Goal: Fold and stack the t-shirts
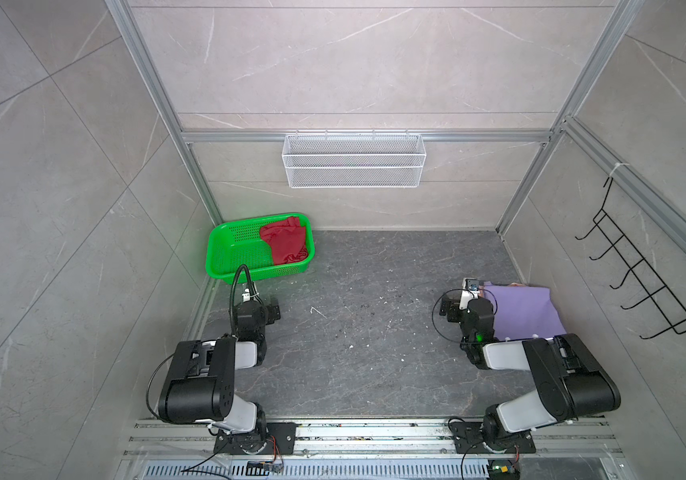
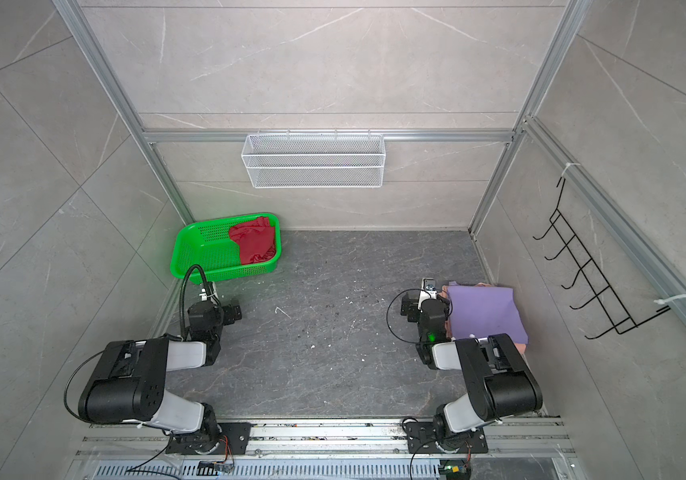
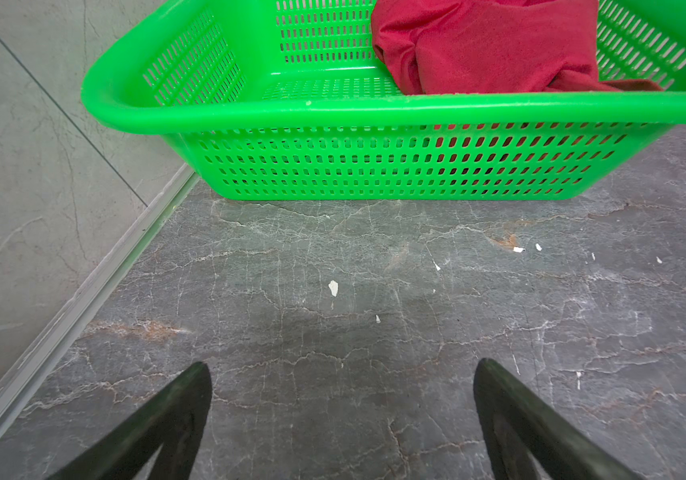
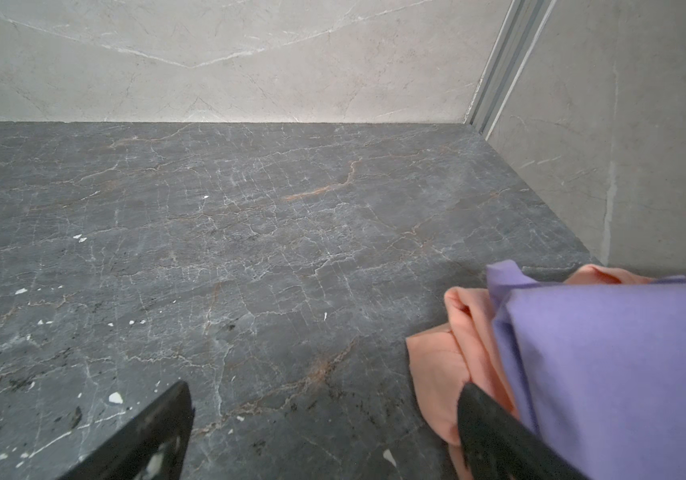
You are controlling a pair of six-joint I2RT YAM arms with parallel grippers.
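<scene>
A dark red t-shirt lies crumpled in the right half of the green basket at the back left. On the right, a folded lavender t-shirt rests on a salmon-pink t-shirt. My left gripper is open and empty over bare table, a short way in front of the basket. My right gripper is open and empty beside the stack's left edge. One of its fingers overlaps the pink cloth; whether it touches the cloth I cannot tell.
The dark marble table is flecked with white chips. A white wire-mesh basket hangs on the back wall and a black hook rack on the right wall. Walls and aluminium posts close in three sides.
</scene>
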